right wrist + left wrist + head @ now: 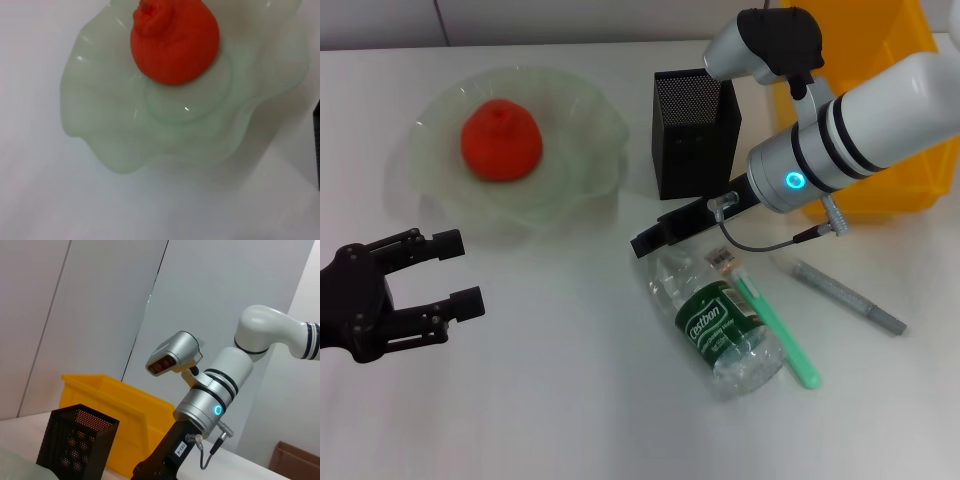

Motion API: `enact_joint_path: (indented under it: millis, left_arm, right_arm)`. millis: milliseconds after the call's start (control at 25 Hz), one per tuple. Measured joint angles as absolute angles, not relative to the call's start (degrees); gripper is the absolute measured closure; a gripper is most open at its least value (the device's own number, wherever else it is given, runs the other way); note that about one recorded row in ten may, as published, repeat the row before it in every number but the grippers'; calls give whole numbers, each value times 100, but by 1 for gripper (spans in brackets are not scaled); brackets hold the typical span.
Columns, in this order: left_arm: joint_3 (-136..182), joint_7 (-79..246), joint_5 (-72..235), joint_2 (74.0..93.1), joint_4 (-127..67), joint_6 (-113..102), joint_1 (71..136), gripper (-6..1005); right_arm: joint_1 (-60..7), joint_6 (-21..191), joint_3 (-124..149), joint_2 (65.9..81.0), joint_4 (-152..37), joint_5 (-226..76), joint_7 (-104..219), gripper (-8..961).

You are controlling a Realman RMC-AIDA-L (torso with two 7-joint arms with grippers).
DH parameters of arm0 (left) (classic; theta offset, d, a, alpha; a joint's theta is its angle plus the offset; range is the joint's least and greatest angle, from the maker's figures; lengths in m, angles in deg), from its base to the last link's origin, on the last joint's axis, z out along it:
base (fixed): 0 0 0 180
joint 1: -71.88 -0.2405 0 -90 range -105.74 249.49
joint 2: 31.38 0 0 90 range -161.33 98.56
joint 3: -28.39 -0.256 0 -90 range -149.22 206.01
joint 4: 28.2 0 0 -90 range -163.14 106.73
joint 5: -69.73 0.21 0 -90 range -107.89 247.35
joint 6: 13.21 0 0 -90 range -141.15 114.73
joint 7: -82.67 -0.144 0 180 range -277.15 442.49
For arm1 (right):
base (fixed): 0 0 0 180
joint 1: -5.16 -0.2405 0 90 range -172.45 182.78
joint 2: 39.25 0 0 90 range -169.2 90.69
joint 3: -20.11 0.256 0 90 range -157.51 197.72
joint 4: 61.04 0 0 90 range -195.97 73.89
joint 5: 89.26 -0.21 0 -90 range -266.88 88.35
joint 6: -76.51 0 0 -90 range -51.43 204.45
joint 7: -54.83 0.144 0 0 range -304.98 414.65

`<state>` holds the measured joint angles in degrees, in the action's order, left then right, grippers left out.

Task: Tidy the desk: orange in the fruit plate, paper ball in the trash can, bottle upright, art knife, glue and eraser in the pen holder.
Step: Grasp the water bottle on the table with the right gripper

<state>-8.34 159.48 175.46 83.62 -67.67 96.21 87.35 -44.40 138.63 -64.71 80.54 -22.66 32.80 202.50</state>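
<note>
Near left, the left pincer (455,272) waits wide open above the surface (550,400). The bottle (717,325) lies flat, right pincer (650,243) at its cap end — grip I cannot tell. Farther, the orange (501,140) sits in the fruit plate (582,178).

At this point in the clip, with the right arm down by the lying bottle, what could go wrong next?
The bottle lies on its side with the green art knife against it; lifting it may drag or flick the knife. The right gripper works close to the pen holder, so a swing could topple it. The grey glue pen lies beside the arm and could be knocked away.
</note>
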Motion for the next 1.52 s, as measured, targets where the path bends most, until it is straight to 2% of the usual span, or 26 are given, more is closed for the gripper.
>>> enact_joint_path:
  millis: [280,720,920,1160,1200,1240,1400,1520]
  left_arm:
    - [-825,15948,17547,8358,-6766,9627,8732,169]
    - [-423,15923,17481,8343,-6610,9661,8720,169]
    - [261,15909,17469,8355,-6541,9742,8734,169]
    - [542,16036,17611,8252,-6466,9762,8714,170]
    - [339,16387,18131,8014,-6571,9875,8710,170]
    - [266,16568,18328,7940,-6640,9938,8715,170]
    - [-120,16879,18914,7879,-6889,10014,8775,170]
    - [-423,16885,19383,7994,-7140,9939,8851,170]
  right_arm:
    - [-4332,13895,-6463,8054,-2267,2774,19828,559]
    - [-3727,14023,-6392,8035,-2226,761,17659,624]
    - [-3632,14026,-6392,8035,-2242,478,17191,819]
    - [-3430,14064,-6031,7995,-2109,452,17144,890]
    - [-3296,14093,-5881,7993,-2031,452,17048,862]
    - [-3154,14131,-5727,7992,-1930,452,16953,835]
    - [-2588,14565,-4846,8002,-1681,254,16203,724]
    - [-2310,15063,-4257,7995,-1940,-340,15480,622]
